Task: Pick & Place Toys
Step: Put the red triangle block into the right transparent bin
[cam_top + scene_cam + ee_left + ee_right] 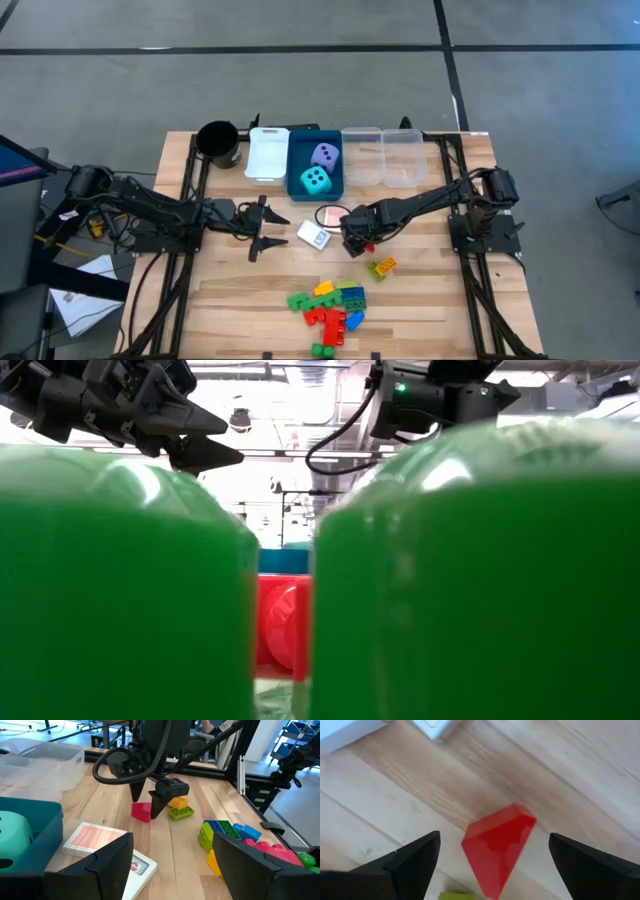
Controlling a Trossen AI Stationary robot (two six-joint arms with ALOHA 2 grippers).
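The right gripper [358,240] is hanging low over the middle of the table [430,320], and its fingers [415,857] are standing wide apart on both sides of a single red brick [499,844], not touching it. The left gripper [262,228] is waiting left of the middle, also with open jaws and holding nothing.

Two card packs are lying just beside the working gripper: the white card pack [314,237] toward the left gripper, and the pink-backed card pack [331,216] a little nearer to the far edge. They are crowding that side of the red brick. A small yellow and green brick pair [381,266] is lying near it on the other side, toward the near edge.

Along the far edge a black cup [217,142], a white tray [267,153], a blue tray [296,160] and two clear trays [382,155] are standing in a row. The cyan die [316,180] and the lavender die [325,154] are sitting inside the blue tray.

The brick pile [331,305] is lying close to the near edge, in the middle. In the low view green bricks [120,600] from it are filling almost the whole picture, so the table behind is hidden.

The wood toward the left and right edges is lying open.
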